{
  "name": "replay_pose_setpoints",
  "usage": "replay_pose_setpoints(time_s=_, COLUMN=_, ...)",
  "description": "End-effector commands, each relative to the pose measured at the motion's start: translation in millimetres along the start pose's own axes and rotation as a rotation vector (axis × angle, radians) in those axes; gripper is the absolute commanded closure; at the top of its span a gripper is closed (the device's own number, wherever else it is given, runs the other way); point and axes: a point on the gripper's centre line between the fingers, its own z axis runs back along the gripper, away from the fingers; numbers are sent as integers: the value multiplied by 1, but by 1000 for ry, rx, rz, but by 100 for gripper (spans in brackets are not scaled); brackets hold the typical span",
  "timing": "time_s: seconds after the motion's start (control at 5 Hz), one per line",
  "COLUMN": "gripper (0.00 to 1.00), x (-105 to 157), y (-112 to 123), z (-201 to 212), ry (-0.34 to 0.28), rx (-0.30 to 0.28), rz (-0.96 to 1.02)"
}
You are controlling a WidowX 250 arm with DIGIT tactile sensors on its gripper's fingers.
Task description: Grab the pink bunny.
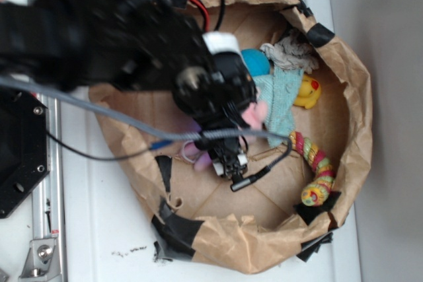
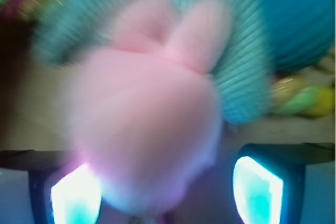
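One pink bunny [image 2: 147,129] sits inside the brown paper bag [image 1: 350,137], right beside the light-teal cloth [image 1: 281,100]. The tool [image 2: 167,187] is over the bunny, one finger [image 2: 257,190] on each side of it. It is partly open. I cannot tell if it squeezes the bunny. A blue ball [image 1: 255,61] and yellow duck [image 1: 308,92] lie near the cloth.

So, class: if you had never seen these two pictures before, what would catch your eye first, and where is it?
The fuzzy pale-pink plush bunny fills the blurred wrist view, sitting between the two glowing fingertips of the gripper. From outside, the big black robot arm looms over a crumpled brown paper basket, hiding most of the bunny beside a ribbed light-teal cloth.
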Motion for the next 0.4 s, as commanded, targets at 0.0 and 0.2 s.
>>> replay_pose_setpoints(time_s=0.0, gripper=100, x=4, y=-18, z=10, ry=-2, rx=85, rz=-141)
replay_pose_setpoints(time_s=0.2, gripper=100, x=4, y=-13, z=63, ry=204, rx=34, rz=-218)
